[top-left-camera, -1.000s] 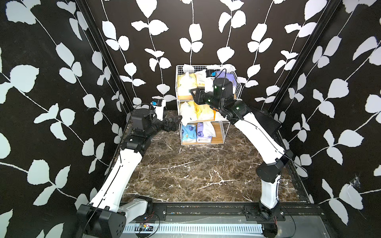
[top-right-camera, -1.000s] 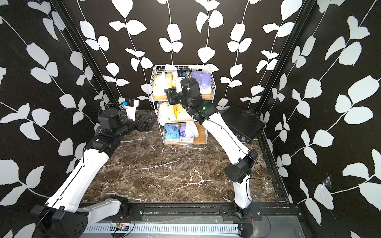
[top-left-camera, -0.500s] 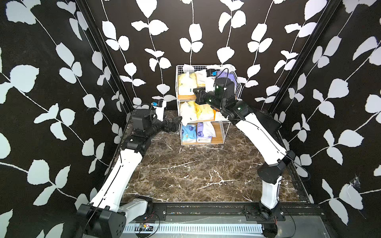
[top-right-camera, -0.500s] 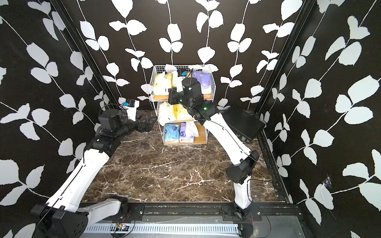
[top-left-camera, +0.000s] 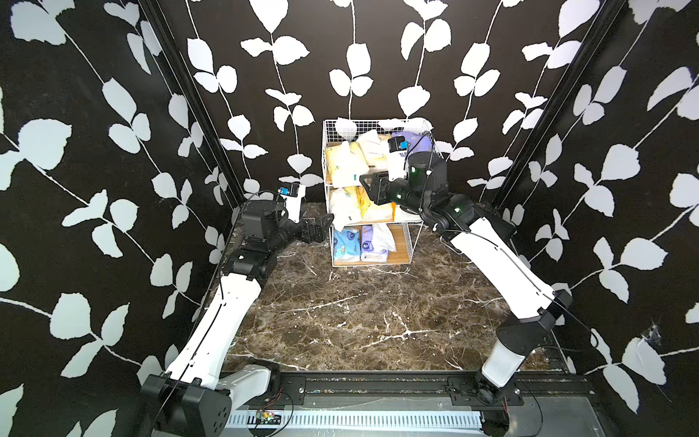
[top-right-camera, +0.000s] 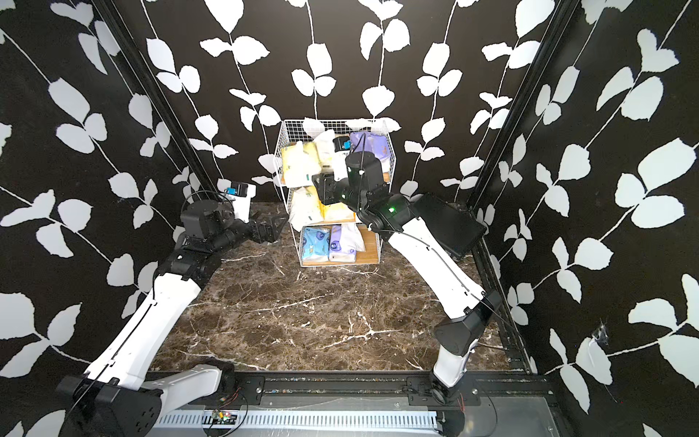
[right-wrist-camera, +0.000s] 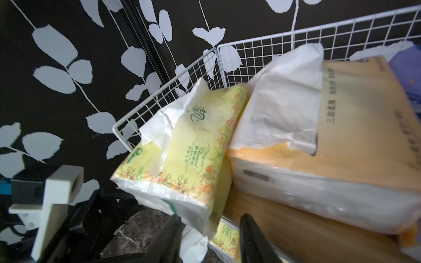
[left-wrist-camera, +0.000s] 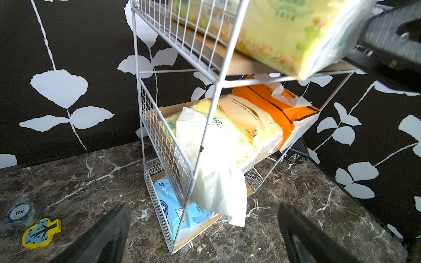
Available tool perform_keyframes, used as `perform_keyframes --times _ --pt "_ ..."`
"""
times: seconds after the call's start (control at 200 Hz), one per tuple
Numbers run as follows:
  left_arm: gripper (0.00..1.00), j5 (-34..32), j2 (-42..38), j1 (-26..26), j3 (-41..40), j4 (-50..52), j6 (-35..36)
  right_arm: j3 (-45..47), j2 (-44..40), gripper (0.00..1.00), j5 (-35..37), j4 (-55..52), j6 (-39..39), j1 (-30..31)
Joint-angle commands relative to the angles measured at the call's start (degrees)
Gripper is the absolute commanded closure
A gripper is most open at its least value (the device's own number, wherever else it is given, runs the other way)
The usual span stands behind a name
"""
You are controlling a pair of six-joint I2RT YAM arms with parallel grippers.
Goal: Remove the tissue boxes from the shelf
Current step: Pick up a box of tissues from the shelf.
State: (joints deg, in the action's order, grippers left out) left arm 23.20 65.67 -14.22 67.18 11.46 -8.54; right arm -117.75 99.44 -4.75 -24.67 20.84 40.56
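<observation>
A brown marble tabletop [top-left-camera: 359, 321] forms the floor of the cell. At its far middle stands the wire shelf [top-left-camera: 378, 126], with tissue packs on all three tiers. A flat black case [top-right-camera: 448, 223] sits by the right wall, near the shelf.

On the top tier, a pale yellow pack [right-wrist-camera: 193, 154] lies on the left, its near end jutting past the shelf's front edge. A tan pack [right-wrist-camera: 341, 127] lies beside it and an upper lavender pack [top-left-camera: 418, 142] at the right.

On the middle tier, a white-wrapped pack [left-wrist-camera: 211, 182] sags out of the near left corner. Next to it is a cream pack [left-wrist-camera: 250, 120], with an orange pack [left-wrist-camera: 273, 102] at the right.

On the bottom tier, a light blue pack [top-left-camera: 346, 244] lies on the left with a lower lavender pack [top-left-camera: 372, 242] just beside it.

The right gripper [right-wrist-camera: 209, 218] is at the front of the top tier with its jaws partly apart. The pale yellow pack's near corner dips between them, and no clamp shows. The left gripper [left-wrist-camera: 204, 205] is held high, just left of the shelf, jaws spread wide and holding nothing.

On the tabletop, apart from the shelf, lie a yellow clock-shaped piece [left-wrist-camera: 41, 232] and a poker chip [left-wrist-camera: 18, 213].
</observation>
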Motion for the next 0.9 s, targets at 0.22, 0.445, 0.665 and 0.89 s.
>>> perform_keyframes --times 0.22,0.445,0.665,0.89 --pt "0.01 1.23 -0.88 0.00 -0.38 -0.48 0.19 2.71 -1.75 0.43 -7.50 8.29 0.67 -0.76" --pt "0.01 1.41 -1.26 0.01 -0.47 -0.52 0.16 1.29 0.00 0.42 -9.50 9.82 0.69 -0.74" --pt "0.01 1.32 -1.77 -0.01 -0.64 -0.57 0.27 -1.83 3.19 0.45 -8.88 9.46 -0.42 -0.75" --pt "0.01 0.99 -2.16 -0.02 -0.73 -0.41 0.62 -2.13 3.62 0.74 -8.45 10.44 -1.15 -0.74"
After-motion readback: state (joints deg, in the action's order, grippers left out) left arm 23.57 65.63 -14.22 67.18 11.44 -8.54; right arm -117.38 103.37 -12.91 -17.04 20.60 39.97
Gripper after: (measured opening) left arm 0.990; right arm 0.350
